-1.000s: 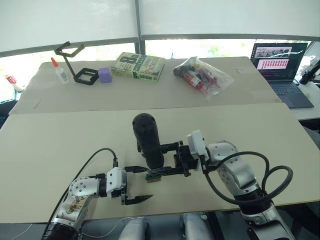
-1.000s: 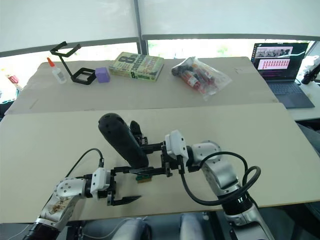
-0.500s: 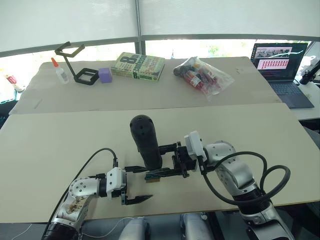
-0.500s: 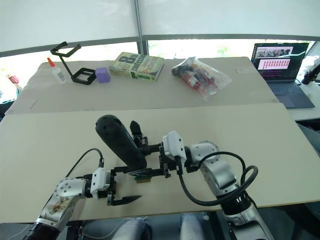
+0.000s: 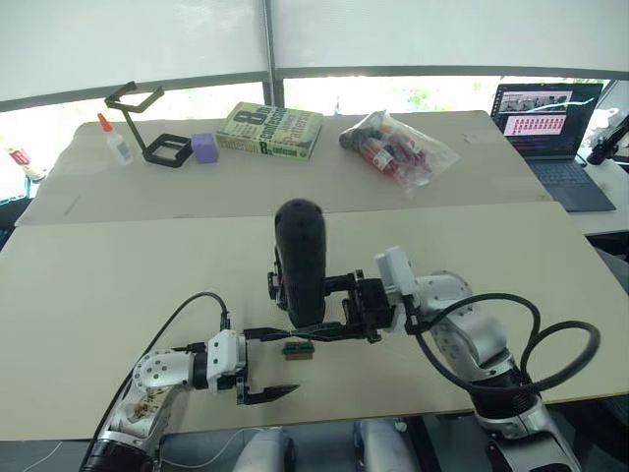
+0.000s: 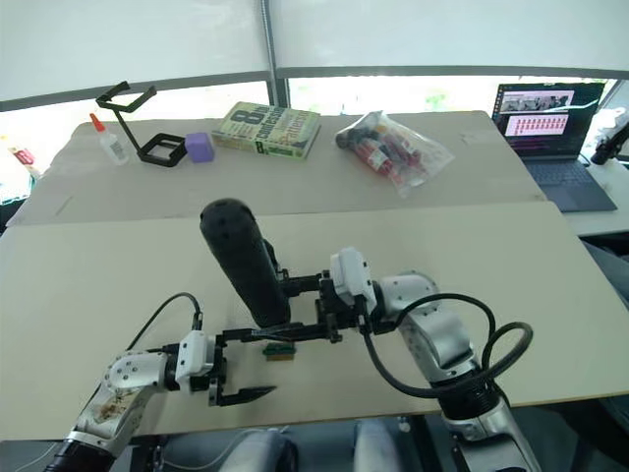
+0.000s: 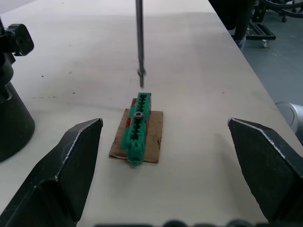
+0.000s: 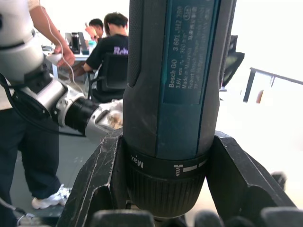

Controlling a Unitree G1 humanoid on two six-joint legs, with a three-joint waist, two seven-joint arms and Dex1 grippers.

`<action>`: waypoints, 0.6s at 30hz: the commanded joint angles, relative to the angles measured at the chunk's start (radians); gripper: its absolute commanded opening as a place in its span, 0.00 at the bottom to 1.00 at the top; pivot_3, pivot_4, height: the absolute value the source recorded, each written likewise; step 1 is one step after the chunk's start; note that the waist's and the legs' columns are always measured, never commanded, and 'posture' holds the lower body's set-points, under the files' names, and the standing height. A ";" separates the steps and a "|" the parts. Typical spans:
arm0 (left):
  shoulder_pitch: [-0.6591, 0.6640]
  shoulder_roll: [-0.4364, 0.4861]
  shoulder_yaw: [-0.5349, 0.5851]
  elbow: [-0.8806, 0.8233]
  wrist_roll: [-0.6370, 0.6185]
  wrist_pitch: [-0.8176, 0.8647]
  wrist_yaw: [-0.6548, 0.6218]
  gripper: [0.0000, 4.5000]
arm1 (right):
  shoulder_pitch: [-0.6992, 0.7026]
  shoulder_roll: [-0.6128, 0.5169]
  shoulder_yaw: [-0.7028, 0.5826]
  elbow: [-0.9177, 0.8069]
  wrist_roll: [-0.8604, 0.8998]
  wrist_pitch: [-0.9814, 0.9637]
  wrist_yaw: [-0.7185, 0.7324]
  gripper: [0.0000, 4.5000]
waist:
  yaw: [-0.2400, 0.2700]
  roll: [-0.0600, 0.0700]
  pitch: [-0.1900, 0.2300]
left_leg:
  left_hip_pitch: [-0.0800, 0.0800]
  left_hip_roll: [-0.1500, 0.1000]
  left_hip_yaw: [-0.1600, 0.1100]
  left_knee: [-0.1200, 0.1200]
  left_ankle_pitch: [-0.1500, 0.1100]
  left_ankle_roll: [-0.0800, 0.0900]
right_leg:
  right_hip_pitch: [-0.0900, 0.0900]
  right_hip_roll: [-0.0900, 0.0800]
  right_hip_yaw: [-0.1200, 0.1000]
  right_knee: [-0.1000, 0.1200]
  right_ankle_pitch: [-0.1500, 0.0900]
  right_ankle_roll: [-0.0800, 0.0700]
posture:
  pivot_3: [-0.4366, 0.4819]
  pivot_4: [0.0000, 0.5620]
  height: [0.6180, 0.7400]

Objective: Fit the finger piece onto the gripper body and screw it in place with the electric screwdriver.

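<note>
My right gripper (image 5: 307,309) is shut on the electric screwdriver (image 5: 300,261), a thick black cylinder held nearly upright over the front table (image 5: 118,275). In the right wrist view its barrel (image 8: 175,94) sits clamped between my fingers (image 8: 102,184). Its thin bit (image 7: 139,38) hangs just above a small green-and-brown block (image 7: 137,127). My left gripper (image 5: 285,362) is open, its fingers (image 7: 66,175) either side of that block and apart from it. The gripper body's round black base (image 7: 12,123) stands beside the block. The finger piece is hidden.
On the far table lie a book (image 5: 270,130), a clear bag of items (image 5: 398,147), a purple block (image 5: 204,147), a black stand (image 5: 147,123) and a glue bottle (image 5: 110,138). A laptop (image 5: 545,123) sits far right. People (image 8: 111,45) are in the background.
The right arm has risen slightly and stood the screwdriver more upright, its rounded end higher. The left gripper stays open in place.
</note>
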 commanded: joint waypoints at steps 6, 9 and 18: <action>0.053 0.046 0.118 -0.218 -0.184 0.112 0.023 1.00 | -0.033 -0.050 -0.111 -0.120 0.125 0.064 -0.024 0.43 | 0.006 -0.001 0.001 | -0.004 0.001 -0.001 0.001 -0.001 0.002 | -0.002 -0.001 -0.001 0.000 0.000 0.000 | 0.48 0.27 1.00; 0.091 0.084 0.184 -0.373 -0.285 0.209 0.061 1.00 | -0.056 -0.083 -0.168 -0.130 0.166 0.094 -0.041 0.43 | 0.005 -0.001 0.001 | -0.005 0.001 -0.001 0.001 -0.001 0.001 | -0.002 -0.001 -0.001 0.000 0.000 0.000 | 0.48 0.27 1.00; 0.171 0.136 0.360 -0.564 -0.432 0.343 0.144 1.00 | -0.183 -0.148 -0.272 -0.071 0.255 0.181 -0.060 0.43 | 0.003 -0.001 0.001 | -0.004 0.002 -0.001 0.001 -0.001 0.002 | -0.002 0.000 -0.001 -0.001 0.000 0.000 | 0.48 0.27 1.00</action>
